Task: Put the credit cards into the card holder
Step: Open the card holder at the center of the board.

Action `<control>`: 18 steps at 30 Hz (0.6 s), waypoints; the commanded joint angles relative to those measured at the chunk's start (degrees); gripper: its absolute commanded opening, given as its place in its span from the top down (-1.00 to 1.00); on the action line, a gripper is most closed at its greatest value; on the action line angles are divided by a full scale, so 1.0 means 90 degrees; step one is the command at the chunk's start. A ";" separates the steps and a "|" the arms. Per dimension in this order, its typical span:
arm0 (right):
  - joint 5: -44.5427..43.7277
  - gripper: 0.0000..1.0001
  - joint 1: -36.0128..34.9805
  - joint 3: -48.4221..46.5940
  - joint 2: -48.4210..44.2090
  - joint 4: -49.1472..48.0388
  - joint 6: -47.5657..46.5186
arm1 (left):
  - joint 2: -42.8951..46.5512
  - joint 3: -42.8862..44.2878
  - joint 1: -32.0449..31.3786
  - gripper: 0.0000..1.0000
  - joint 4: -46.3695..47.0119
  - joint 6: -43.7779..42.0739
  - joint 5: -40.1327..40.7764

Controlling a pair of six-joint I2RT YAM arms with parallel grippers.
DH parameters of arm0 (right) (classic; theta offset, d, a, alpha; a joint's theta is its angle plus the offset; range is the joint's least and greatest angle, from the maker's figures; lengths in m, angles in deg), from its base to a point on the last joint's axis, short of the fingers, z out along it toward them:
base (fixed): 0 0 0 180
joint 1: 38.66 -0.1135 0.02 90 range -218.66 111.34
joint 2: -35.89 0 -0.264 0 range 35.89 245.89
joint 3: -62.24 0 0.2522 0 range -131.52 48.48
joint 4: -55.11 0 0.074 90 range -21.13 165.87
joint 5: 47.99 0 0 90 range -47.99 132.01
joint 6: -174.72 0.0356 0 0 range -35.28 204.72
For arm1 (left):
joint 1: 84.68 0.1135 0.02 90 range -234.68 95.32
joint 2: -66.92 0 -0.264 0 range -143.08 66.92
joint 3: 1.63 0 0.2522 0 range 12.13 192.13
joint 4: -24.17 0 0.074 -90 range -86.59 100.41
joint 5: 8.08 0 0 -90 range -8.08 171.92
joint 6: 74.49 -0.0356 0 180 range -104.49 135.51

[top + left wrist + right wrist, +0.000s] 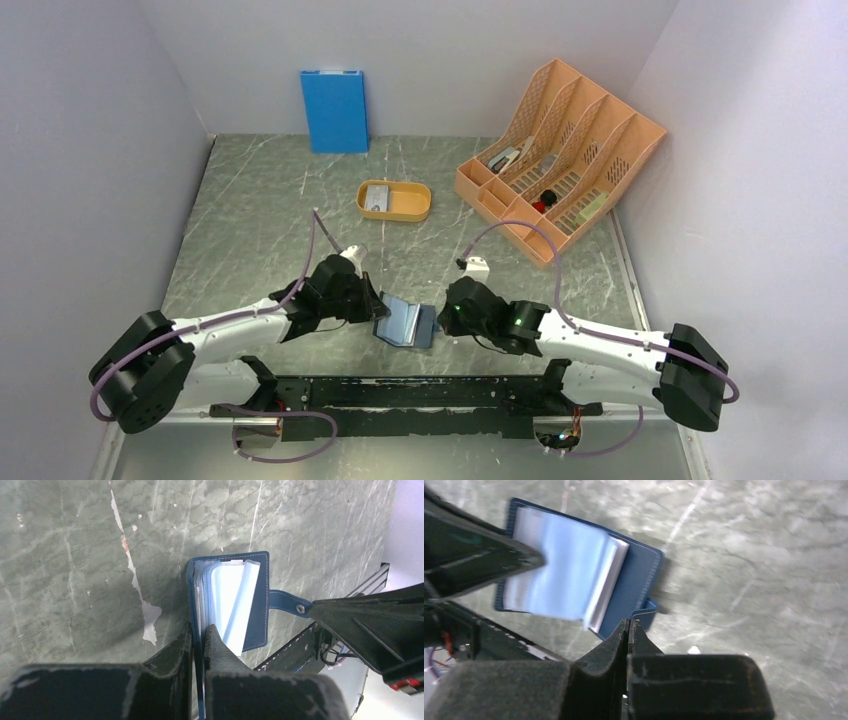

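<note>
Left pincer (200,630) clamped an edge of the open card holder (405,322), with right pincer at its strap; credit cards (377,198) lay in the far tray (418,208), seemingly none inserted.

I work over a grey-green, marble-veined worktop (260,200) crossed by pale streaks, and my left wrist view shows a white chipped patch (149,617) in its surface, toward 9 o'clock of centre. Plain pale walls box it in on three sides: a back wall (430,60) at 12 o'clock, a left wall (80,150) at 9 o'clock and a right wall (760,150) at 3 o'clock, each meeting the worktop at a straight seam. The light is soft and even, casting only faint shadows.
</note>
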 commanded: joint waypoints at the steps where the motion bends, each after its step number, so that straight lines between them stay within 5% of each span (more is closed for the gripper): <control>1: -0.0254 0.67 0.0078 0.0267 -0.0425 0.0492 0.0479 | 0.0268 0.0036 -0.0057 0.90 -0.0368 0.0077 0.0334; 3: -0.0334 0.11 0.0083 0.0248 -0.0799 0.0716 0.0490 | 0.0371 0.0079 -0.0057 0.90 -0.0469 0.0101 0.0434; 6: -0.0377 -0.18 0.0086 0.0014 -0.1237 0.1034 0.0271 | 0.0493 0.0188 -0.0074 0.90 -0.0826 0.0114 0.0597; 11: 0.0845 -0.16 0.0075 -0.0346 -0.1385 0.0299 -0.0267 | 0.0564 0.0291 -0.0114 0.90 -0.1043 0.0188 0.0771; 18: 0.1982 0.06 0.0009 -0.0508 0.0127 -0.1467 0.0091 | 0.0499 0.0329 -0.0192 0.90 -0.0975 0.0327 0.0802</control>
